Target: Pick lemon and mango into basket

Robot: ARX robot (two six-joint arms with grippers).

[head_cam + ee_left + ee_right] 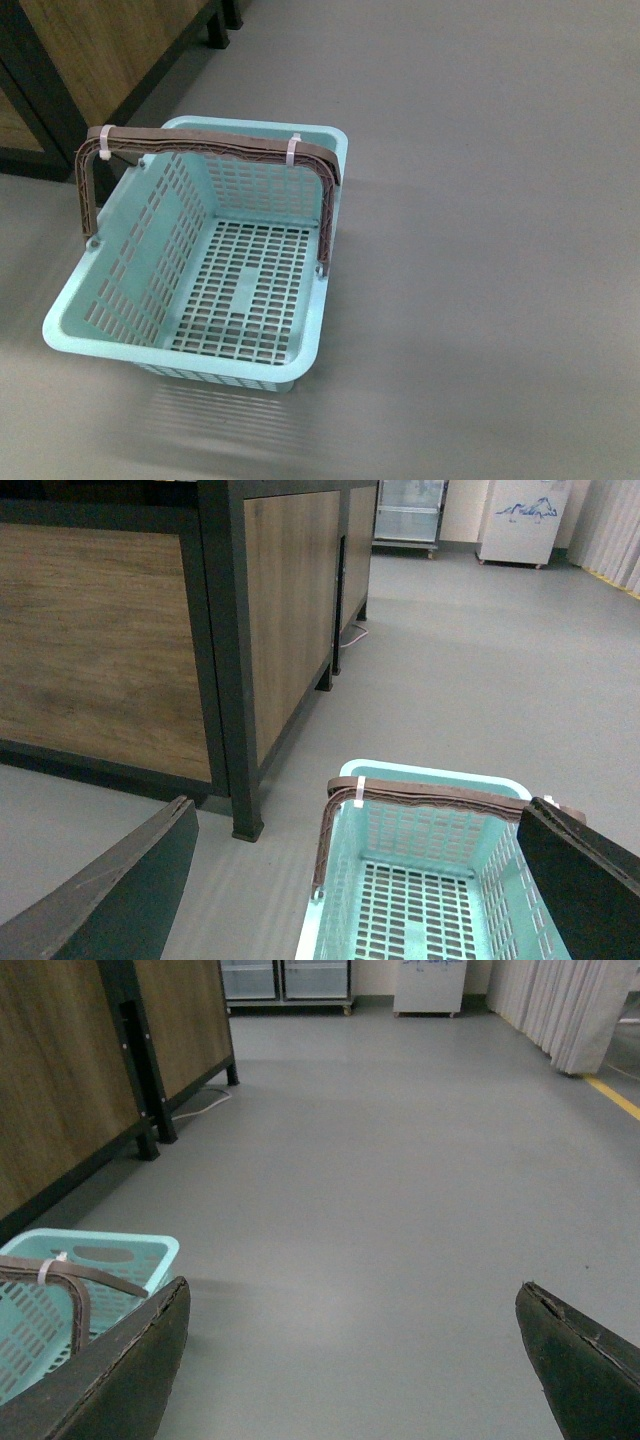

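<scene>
Basket (75,325): centre-left of the front view, on the floor (480,200), empty. Its handles (210,145) are zip-tied together and raised over the far end, which leaves the near opening free for my drops.
Lemon, mango: in no view; I judge I must locate them first.
Left pincer (357,808): wide, holding nothing, basket showing between its fingers.
Right pincer (352,1288): wide, empty, over bare floor.
Cabinet (100,50): upper left of the front view, near the basket's far corner; likely limits my approach there.

no text is legible anywhere; the blue marking (527,509) on the white cabinet (520,540) is too blurred to read.
</scene>
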